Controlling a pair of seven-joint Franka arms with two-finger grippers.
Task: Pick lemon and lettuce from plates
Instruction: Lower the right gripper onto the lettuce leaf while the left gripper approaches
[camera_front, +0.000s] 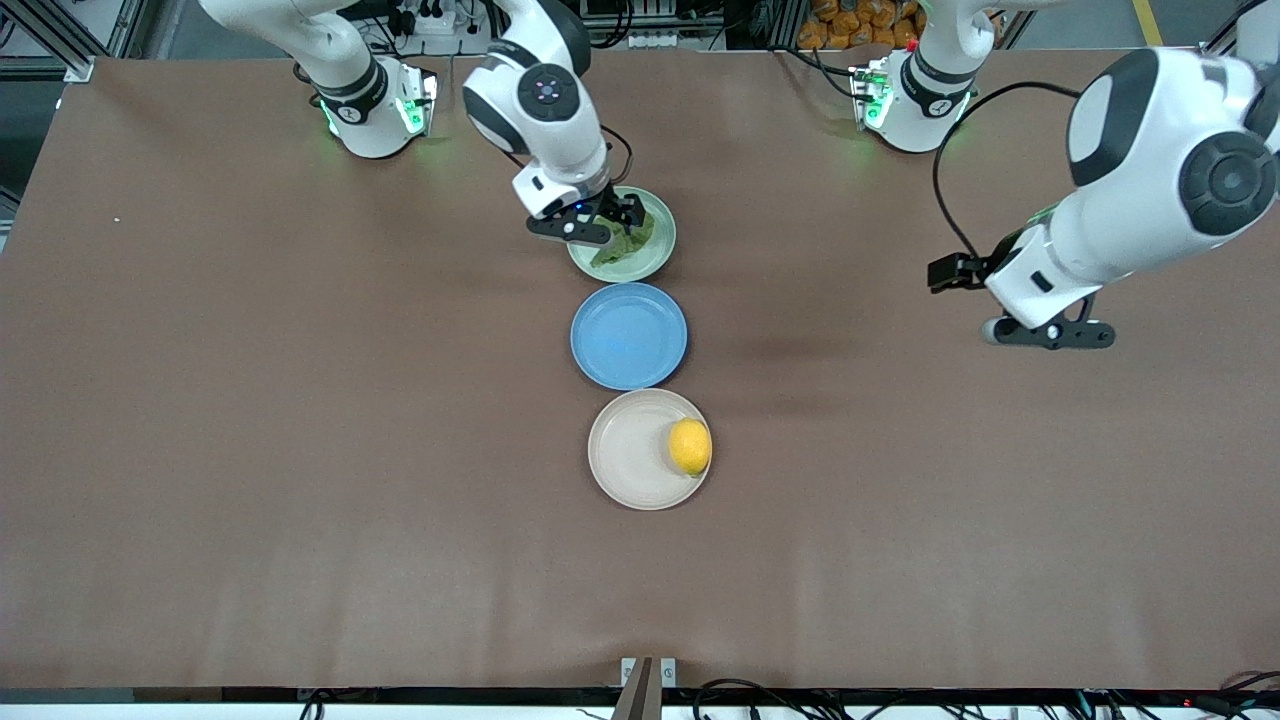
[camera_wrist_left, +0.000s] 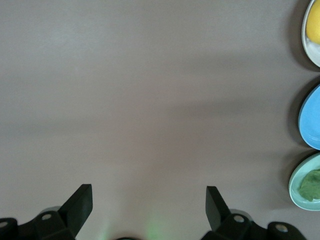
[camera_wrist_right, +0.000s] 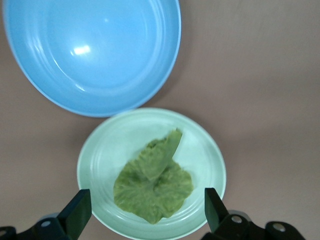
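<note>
The lettuce (camera_front: 625, 243) lies on the pale green plate (camera_front: 661, 250), the plate farthest from the front camera. My right gripper (camera_front: 600, 222) hangs open just above that plate; in the right wrist view its fingers (camera_wrist_right: 75, 212) straddle the lettuce (camera_wrist_right: 152, 187) on the plate (camera_wrist_right: 100, 155). The lemon (camera_front: 690, 446) sits on the beige-white plate (camera_front: 625, 450), nearest the front camera. My left gripper (camera_front: 1050, 335) is open and empty over bare table toward the left arm's end. The left wrist view shows the lemon (camera_wrist_left: 314, 22) and lettuce (camera_wrist_left: 312, 184) at its edge.
An empty blue plate (camera_front: 629, 335) lies between the two task plates, also shown in the right wrist view (camera_wrist_right: 95, 50) and the left wrist view (camera_wrist_left: 311, 120). The brown table (camera_front: 300, 450) spreads wide around the row of plates.
</note>
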